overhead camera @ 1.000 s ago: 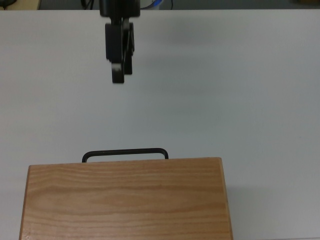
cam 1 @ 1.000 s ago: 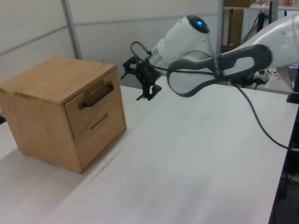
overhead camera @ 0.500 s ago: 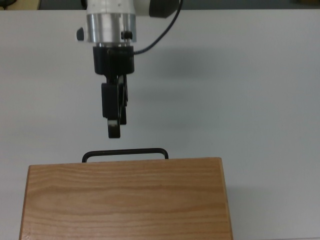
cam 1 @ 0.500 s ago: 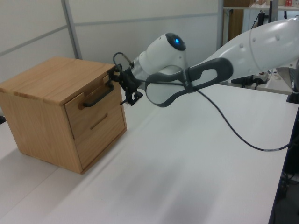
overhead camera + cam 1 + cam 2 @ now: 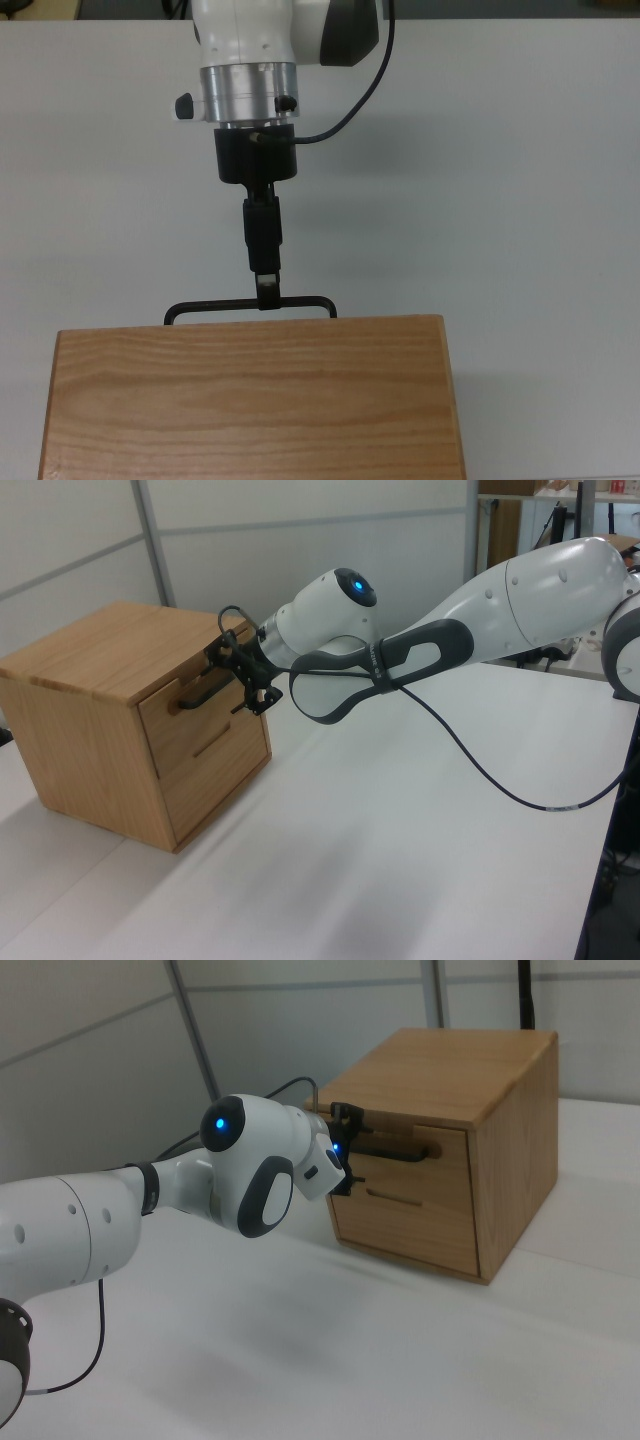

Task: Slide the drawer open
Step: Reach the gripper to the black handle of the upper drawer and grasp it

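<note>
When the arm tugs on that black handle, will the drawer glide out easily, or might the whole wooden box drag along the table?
The drawer is shut flush, so its stiffness can't be judged. The cabinet sits loose on a smooth white table with nothing visibly holding it, so it could slide if the drawer sticks. The handle, a rigid-looking bar, probably won't bend where the gripper meets it.

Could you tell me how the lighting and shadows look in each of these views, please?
Top view: even, soft light, a faint shadow right of the gripper on the table. Left view: diffuse light, a soft shadow beneath the cabinet. Right view: the cabinet's end face is shaded, and a blue light glows on the arm.
</note>
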Controlling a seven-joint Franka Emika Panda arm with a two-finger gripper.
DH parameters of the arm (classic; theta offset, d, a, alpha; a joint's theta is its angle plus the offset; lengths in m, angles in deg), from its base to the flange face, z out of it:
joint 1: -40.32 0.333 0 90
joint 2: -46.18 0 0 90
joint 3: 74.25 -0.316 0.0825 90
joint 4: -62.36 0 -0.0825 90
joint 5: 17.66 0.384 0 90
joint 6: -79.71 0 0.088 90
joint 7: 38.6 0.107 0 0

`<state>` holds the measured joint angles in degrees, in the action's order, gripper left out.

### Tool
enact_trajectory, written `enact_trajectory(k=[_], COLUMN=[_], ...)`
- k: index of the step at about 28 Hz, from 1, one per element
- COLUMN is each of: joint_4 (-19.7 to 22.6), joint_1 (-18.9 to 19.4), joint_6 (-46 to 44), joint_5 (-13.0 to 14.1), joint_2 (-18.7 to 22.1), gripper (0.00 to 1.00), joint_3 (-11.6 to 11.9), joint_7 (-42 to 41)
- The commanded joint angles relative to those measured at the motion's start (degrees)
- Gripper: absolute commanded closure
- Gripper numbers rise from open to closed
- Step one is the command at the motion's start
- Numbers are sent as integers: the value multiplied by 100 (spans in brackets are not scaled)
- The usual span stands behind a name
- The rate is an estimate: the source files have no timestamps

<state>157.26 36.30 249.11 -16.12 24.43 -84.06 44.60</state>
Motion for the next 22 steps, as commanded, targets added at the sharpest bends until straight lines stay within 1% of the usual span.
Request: enact_trajectory(k=[1, 3, 4, 9, 15, 19, 22], joint_4=[-113, -113, -113, -113, -113, -104, -95], joint_1=[16, 7, -2, -11, -11, -54, -72], joint_6=[23, 23, 23, 5, -3, -21, -363], joint_5=[-48, -48, -57, -83, -241, -242, -242], joint_2=[-92, -84, -83, -75, -31, 4, 92], gripper=[54, 67, 77, 100, 100, 100, 100], joint_3=[-12, -12, -3, -3, -12, -12, -3], joint_7=[-243, -243, -251, -260, -260, -260, -260])
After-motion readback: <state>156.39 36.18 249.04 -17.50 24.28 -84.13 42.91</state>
